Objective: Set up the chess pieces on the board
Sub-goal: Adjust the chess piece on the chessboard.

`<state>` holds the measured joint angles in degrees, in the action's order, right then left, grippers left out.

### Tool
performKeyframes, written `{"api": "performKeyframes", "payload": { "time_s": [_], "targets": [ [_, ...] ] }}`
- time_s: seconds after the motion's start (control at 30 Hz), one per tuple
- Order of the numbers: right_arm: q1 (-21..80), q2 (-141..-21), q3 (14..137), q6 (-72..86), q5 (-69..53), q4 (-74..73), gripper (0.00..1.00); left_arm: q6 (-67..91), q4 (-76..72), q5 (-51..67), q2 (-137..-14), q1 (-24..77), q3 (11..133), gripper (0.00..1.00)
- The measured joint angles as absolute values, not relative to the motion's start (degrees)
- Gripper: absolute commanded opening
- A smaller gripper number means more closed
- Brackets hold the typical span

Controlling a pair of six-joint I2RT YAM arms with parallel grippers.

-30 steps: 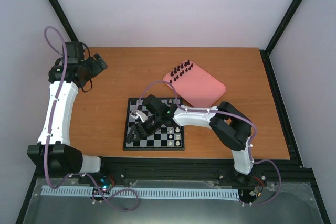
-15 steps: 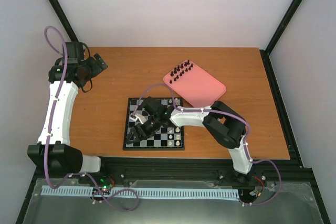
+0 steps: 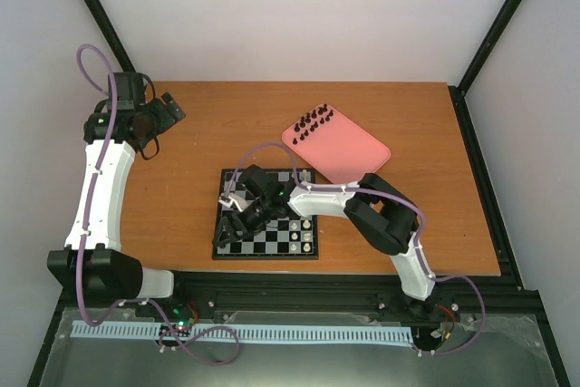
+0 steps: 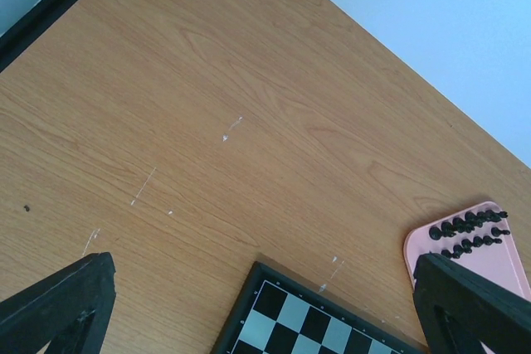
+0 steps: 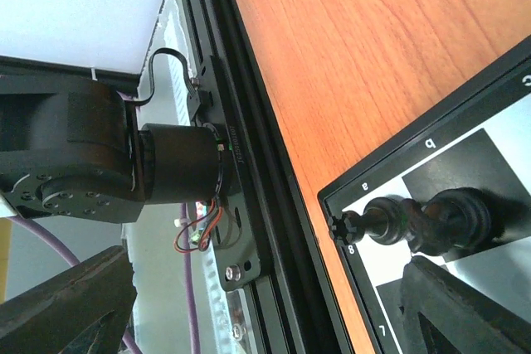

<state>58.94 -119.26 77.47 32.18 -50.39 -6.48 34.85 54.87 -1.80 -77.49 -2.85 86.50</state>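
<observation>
Presently: right claw (image 3: 237, 222), jaws wide and empty, low over the left side of the board (image 3: 263, 244), with black chess pieces (image 5: 419, 221) on the corner squares just ahead of its fingers. Pink tray (image 3: 349, 156), beyond the board's far right corner, holds two rows of black pieces at its far end. Left claw (image 3: 168, 108), open and empty, raised at the far left, well apart from both.

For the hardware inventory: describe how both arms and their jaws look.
The left arm and the right arm match: white moulded link shells joined by black cylindrical joint housings. A lilac cable loops along each arm down to its base. The jaws are matte black and taper to wedges. No lettering is legible on either arm.
</observation>
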Motion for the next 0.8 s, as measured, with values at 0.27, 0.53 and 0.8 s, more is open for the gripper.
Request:
{"api": "performKeyframes", "payload": {
  "time_s": [0.27, 0.53, 0.8],
  "targets": [
    [58.94, -120.31, 77.73, 31.99, -50.35, -7.03, 1.0, 34.7, 54.87, -1.96, -77.52, -2.85, 86.52, 1.0],
    [58.94, -120.79, 78.37, 31.94, -50.37, -7.29, 1.0, 34.63, 54.87, -2.02, -77.52, -2.85, 86.52, 1.0],
    [58.94, -121.89, 80.07, 31.94, -50.39, -7.55, 1.0, 34.57, 54.89, -2.24, -77.52, -2.85, 86.52, 1.0]
  ]
}}
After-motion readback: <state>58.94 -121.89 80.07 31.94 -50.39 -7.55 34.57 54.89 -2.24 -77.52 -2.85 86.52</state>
